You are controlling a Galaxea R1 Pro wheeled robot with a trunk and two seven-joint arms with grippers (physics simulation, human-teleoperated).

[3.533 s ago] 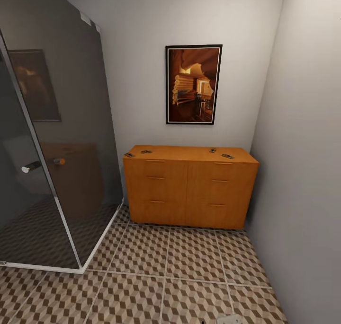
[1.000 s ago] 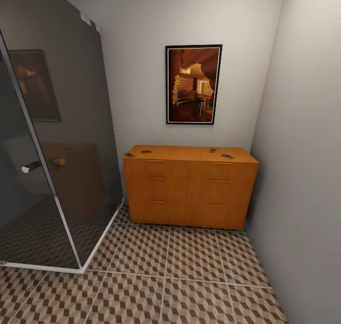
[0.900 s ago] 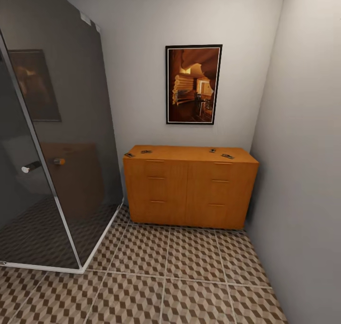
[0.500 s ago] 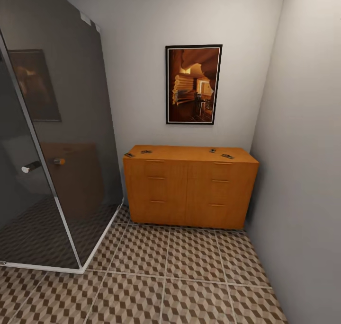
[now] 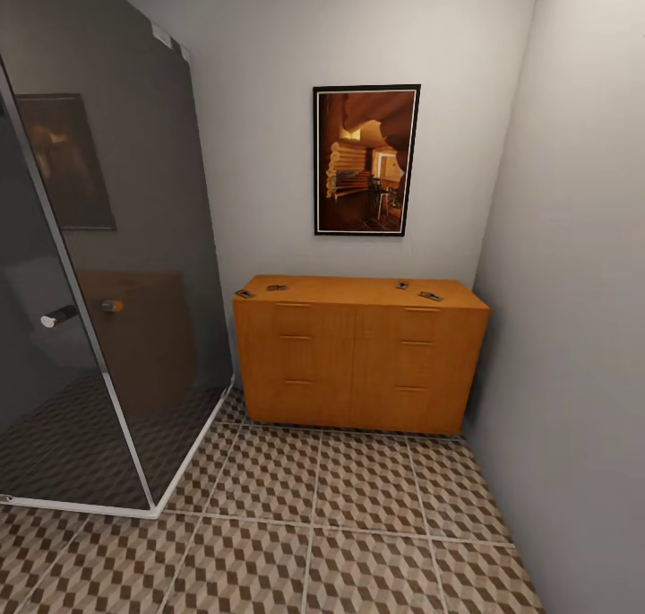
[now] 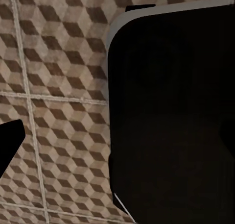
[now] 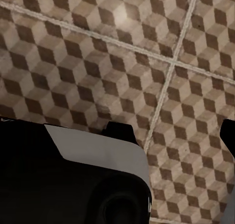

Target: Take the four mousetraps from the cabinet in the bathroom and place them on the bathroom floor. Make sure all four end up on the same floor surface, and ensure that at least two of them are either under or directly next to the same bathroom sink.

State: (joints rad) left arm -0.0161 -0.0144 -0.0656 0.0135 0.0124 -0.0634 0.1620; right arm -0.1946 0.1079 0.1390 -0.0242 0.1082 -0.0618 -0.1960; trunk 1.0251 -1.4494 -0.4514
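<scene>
The orange-brown cabinet stands against the back wall in the head view. Several mousetraps lie on its top: two near the left end and two near the right end. The cube-patterned bathroom floor stretches from me to the cabinet. The sink is out of view. My left gripper hangs over the floor beside my dark base, one dark finger at the picture's edge. My right gripper also hangs over tiles, with a finger at the edge. Both hold nothing.
A dark glass shower enclosure with a white sill takes up the left side. A grey wall closes the right. A framed picture hangs above the cabinet. My black, white-edged base shows under both wrists.
A small pale part at the bottom edge of the head view 3.5 s ago is gone. Over the last second nothing has moved.
</scene>
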